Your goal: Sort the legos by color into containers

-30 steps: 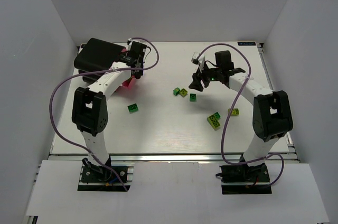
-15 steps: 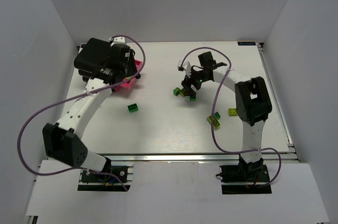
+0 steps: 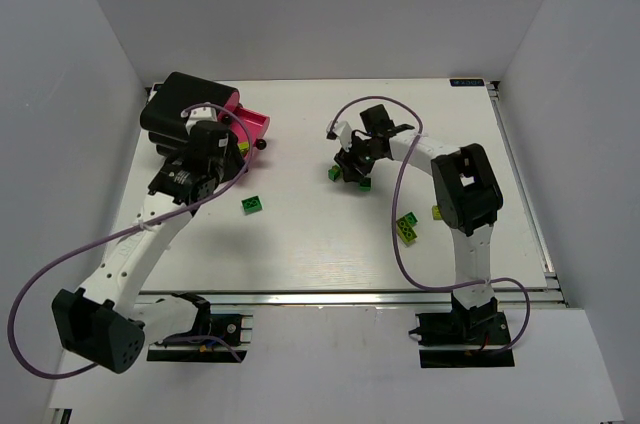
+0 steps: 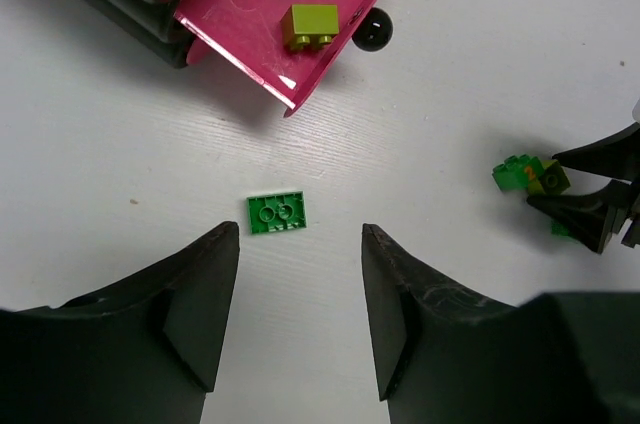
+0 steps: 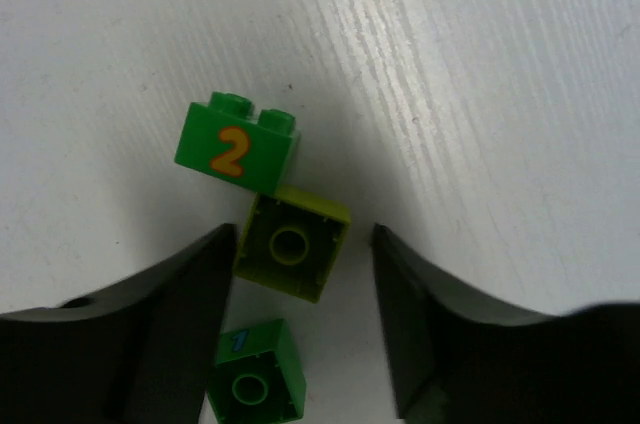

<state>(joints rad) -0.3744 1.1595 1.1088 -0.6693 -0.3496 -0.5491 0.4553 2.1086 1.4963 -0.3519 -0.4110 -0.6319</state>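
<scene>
The pink drawer [image 3: 248, 124] of the black cabinet [image 3: 185, 102] stands pulled out, and a yellow-green lego [image 4: 312, 25] lies in the drawer [image 4: 250, 4]. My left gripper [image 4: 300, 234] hangs open and empty above the table. A flat green lego [image 4: 277, 214] lies studs-down just ahead of its fingertips. My right gripper [image 5: 303, 234] is open and low, straddling an upturned yellow-green lego [image 5: 292, 244]. A green lego marked 2 [image 5: 235, 147] touches that one, and a green lego marked 1 [image 5: 255, 374] lies by the left finger.
The drawer's black knob [image 4: 372, 32] juts toward the table's middle. Two more yellow-green legos [image 3: 408, 227] [image 3: 440, 212] lie near the right arm. The flat green lego [image 3: 253, 205] sits alone below the drawer. White walls enclose the table.
My left gripper has pulled back from the drawer, which now stands open. My right gripper has moved left and down over the cluster of legos.
</scene>
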